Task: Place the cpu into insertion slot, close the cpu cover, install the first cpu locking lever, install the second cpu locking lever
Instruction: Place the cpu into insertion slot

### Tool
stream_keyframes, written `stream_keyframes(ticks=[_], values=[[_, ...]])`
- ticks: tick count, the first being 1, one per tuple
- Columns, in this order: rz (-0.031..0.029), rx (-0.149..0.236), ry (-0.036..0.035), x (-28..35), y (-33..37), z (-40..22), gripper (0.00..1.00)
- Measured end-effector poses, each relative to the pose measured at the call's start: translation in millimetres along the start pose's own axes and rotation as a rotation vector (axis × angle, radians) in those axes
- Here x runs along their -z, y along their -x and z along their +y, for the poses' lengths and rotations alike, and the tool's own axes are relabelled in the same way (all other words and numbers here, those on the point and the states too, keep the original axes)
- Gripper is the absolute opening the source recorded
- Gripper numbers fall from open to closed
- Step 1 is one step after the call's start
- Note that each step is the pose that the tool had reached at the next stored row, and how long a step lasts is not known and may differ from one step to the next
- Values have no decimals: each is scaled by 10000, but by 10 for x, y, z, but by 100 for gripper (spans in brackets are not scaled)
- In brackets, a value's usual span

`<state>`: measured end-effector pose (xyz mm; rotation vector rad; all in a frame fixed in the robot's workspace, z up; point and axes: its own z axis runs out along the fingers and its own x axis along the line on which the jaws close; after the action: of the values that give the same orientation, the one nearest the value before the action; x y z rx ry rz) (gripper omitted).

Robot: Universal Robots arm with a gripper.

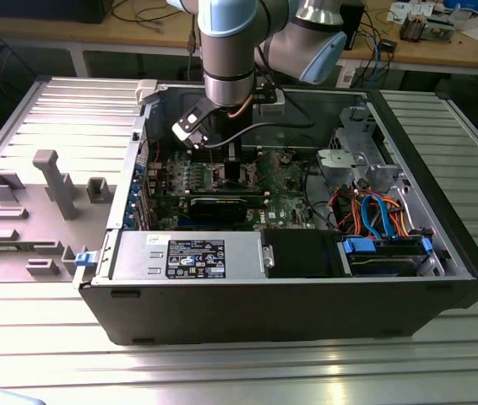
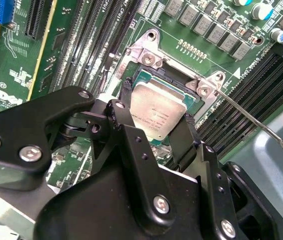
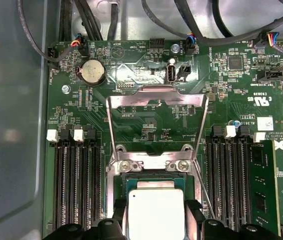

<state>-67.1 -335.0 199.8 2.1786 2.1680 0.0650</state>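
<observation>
The cpu (image 2: 162, 106) is a small silver-topped square chip, level and held just above the insertion slot (image 2: 142, 76), whose metal rim and dark recess show around it. My gripper (image 2: 156, 116) is shut on the cpu, one black finger (image 2: 126, 92) against each of two opposite edges. In the first wrist view the cpu (image 3: 155, 210) sits between the fingertips of the gripper (image 3: 155, 222), over the insertion slot (image 3: 131, 181). The cpu cover (image 3: 156, 100) is swung open and stands up behind the socket. A thin locking lever (image 2: 254, 122) sticks out, unlatched. In the exterior view the gripper (image 1: 226, 156) reaches down into the case.
The open computer case (image 1: 264, 312) lies on a metal table. Black memory slots (image 3: 76, 190) flank the socket on both sides. A power supply (image 1: 188, 257), a drive cage with orange and blue cables (image 1: 374, 211), and a grey fixture tray (image 1: 45, 202) on the exterior view's left are nearby.
</observation>
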Motion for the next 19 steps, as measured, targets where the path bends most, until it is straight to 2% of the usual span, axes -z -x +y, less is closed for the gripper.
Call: stream_keyframes(ticks=[8,19], values=[[6,-1,-2,-38,-5,3,55],[20,-1,8,-43,-8,7,55]])
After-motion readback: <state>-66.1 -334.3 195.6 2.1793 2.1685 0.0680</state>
